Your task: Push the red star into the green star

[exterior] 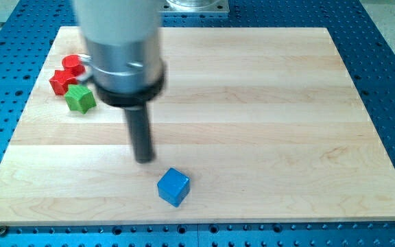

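The red star (62, 81) lies near the view's left edge of the wooden board, touching the green star (80, 99) just below and to its right. Another red block (72, 64), of unclear shape, sits just above the red star, partly hidden by the arm. My tip (144, 159) rests on the board well to the right of and below the stars, apart from them. A blue cube (173, 186) lies just below and to the right of my tip, not touching it.
The wooden board (252, 103) sits on a blue perforated table (389, 68). The arm's wide grey body (118, 48) covers the board's upper left part next to the red blocks.
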